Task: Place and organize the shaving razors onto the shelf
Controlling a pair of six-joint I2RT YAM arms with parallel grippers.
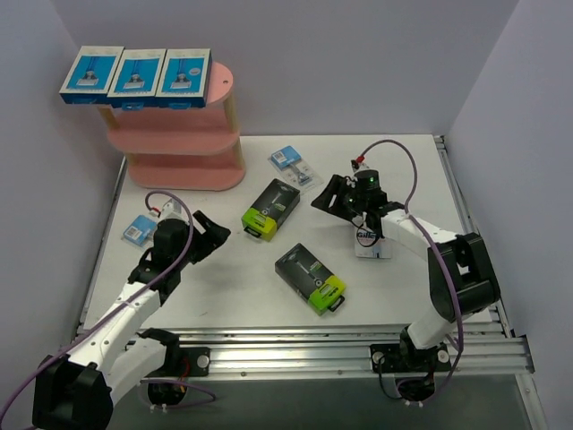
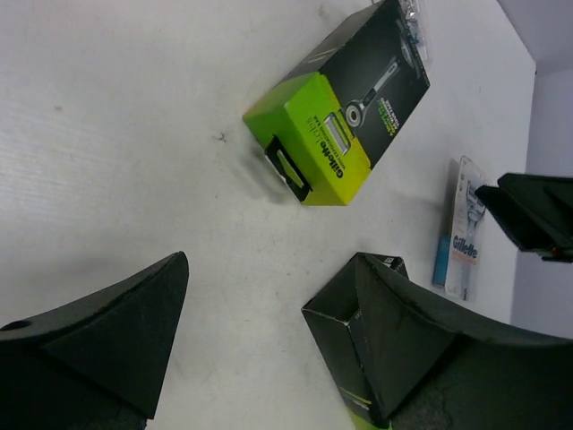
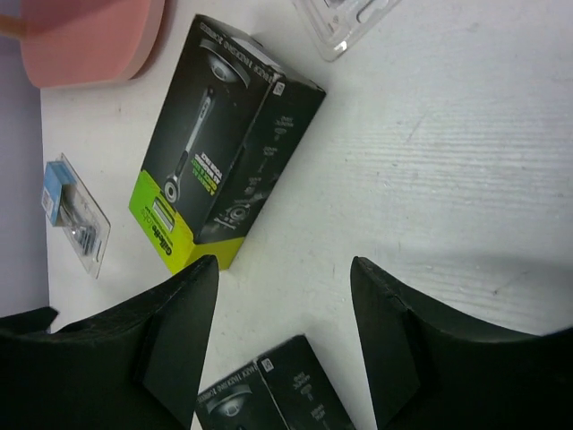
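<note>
**Counter and shelf.** The counter (image 1: 403,179) carries the pink shelf (image 1: 183,170) at its far left corner.

**Grippers.**
- Your left gripper (image 2: 269,269) hovers over the counter's left part. Its jaws are spread wide, with nothing between them.
- Your right gripper (image 3: 285,264), right of centre, stands partly open. It is likewise empty and faces the far black box (image 1: 271,208).

**Black boxes.**
- The far black box lies flat to the right of the shelf and nearer the front. Its long axis runs diagonally, lime end toward the near left.
- The near black box (image 1: 311,279) lies at the counter's centre, slanted the other way, lime end toward the near right.

**Smaller packs.**
- Three blue-and-white boxes (image 1: 137,76) lie side by side on the shelf's top board.
- One blister pack (image 1: 139,228) lies by your left arm.
- Another pack (image 1: 294,164) lies right of the shelf.
- A third pack (image 1: 370,242) lies under your right arm.
</note>
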